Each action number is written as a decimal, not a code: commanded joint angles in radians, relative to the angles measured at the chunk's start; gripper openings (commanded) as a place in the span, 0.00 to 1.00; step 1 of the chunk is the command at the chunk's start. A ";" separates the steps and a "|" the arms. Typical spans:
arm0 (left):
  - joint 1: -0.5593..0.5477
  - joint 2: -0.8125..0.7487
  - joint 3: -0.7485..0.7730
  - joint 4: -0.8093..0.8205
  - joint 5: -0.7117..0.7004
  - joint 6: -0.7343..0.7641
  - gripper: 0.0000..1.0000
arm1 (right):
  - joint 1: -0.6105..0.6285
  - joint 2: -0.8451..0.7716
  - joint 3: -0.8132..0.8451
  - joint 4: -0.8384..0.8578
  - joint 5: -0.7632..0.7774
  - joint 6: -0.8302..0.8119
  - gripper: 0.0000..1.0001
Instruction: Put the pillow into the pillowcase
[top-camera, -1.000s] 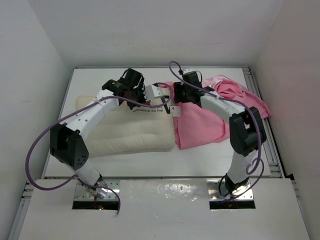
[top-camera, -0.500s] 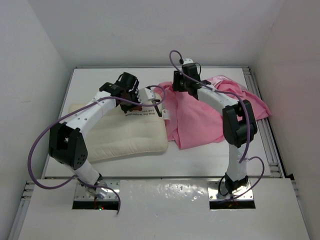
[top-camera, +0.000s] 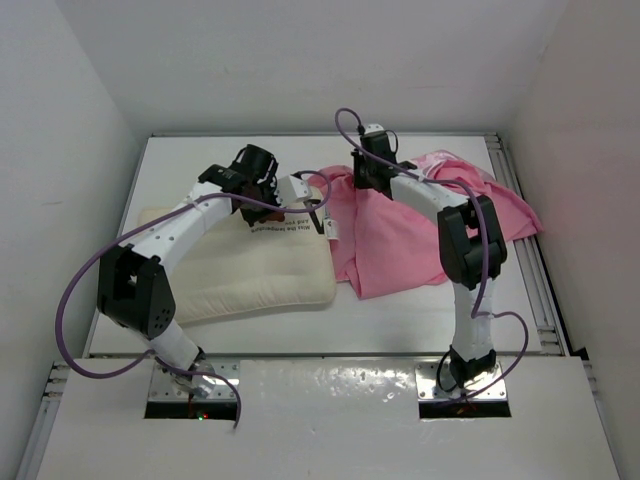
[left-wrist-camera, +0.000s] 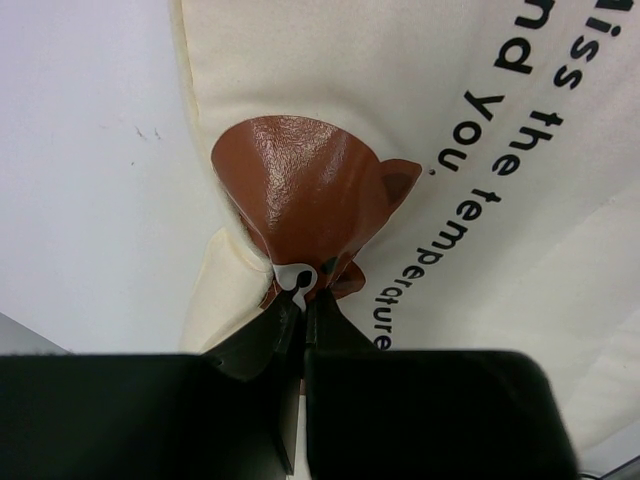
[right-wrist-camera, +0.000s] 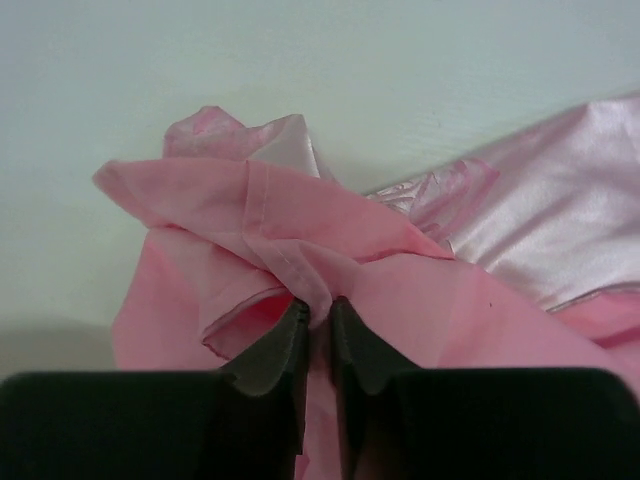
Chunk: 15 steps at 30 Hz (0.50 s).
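Now grips the pillow (top-camera: 250, 270) with the left pincer (left-wrist-camera: 300, 305), jaws closed on its edge right at the brown bear mark (left-wrist-camera: 300, 195), next to the black print (left-wrist-camera: 520, 130). Lies on the worktop (top-camera: 190, 165) toward 9 o'clock, just beside the pink satin pillowcase (top-camera: 400, 245) at 3 o'clock. Clamps a bunched hem fold of that pillowcase in the right pincer (right-wrist-camera: 318, 312), at the 12 o'clock end of the crumpled cloth.
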 joint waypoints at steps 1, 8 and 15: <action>0.006 -0.046 0.020 0.067 0.016 -0.014 0.00 | -0.007 -0.009 0.000 -0.002 0.050 -0.010 0.11; 0.000 -0.048 0.021 0.060 0.031 -0.023 0.00 | -0.007 -0.105 -0.031 0.004 0.072 -0.046 0.00; -0.062 -0.028 0.128 0.011 0.045 -0.008 0.00 | 0.010 -0.279 -0.094 -0.022 -0.006 -0.117 0.00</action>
